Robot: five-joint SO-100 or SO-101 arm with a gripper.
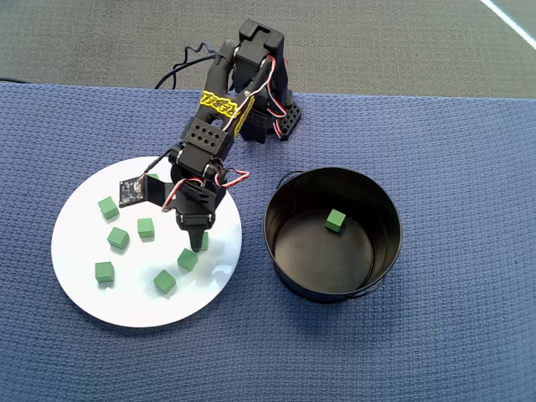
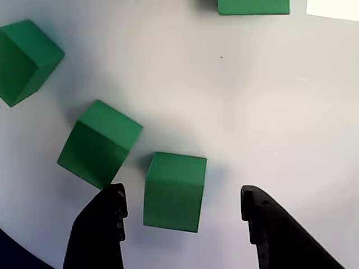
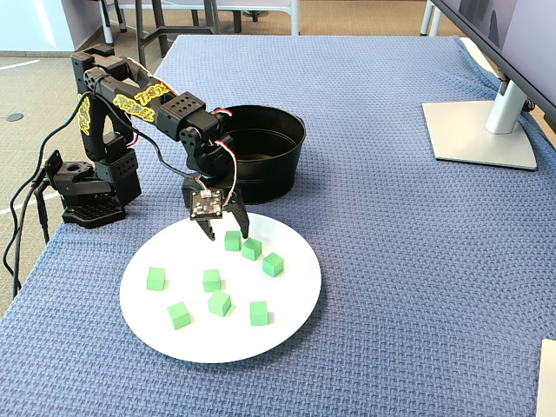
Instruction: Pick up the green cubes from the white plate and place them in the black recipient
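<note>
Over the plate (image 1: 75,276), at its far edge in the fixed view, the gripper (image 3: 222,229) is held open and empty, jaws astride one cube (image 2: 174,190).

- Step in hand: approach to grasp; the cube is bracketed, not yet pinched.
- Next move, judged: lower slightly, close squarely.
- Obstruction: a second cube (image 2: 100,143) lies just beside the left finger in the wrist view and could be nudged.
- Tin (image 1: 385,251): right of the plate in the overhead view, one cube (image 1: 335,220) inside.
- Surroundings: blue cloth (image 3: 417,287), monitor stand (image 3: 486,130), well apart.
</note>
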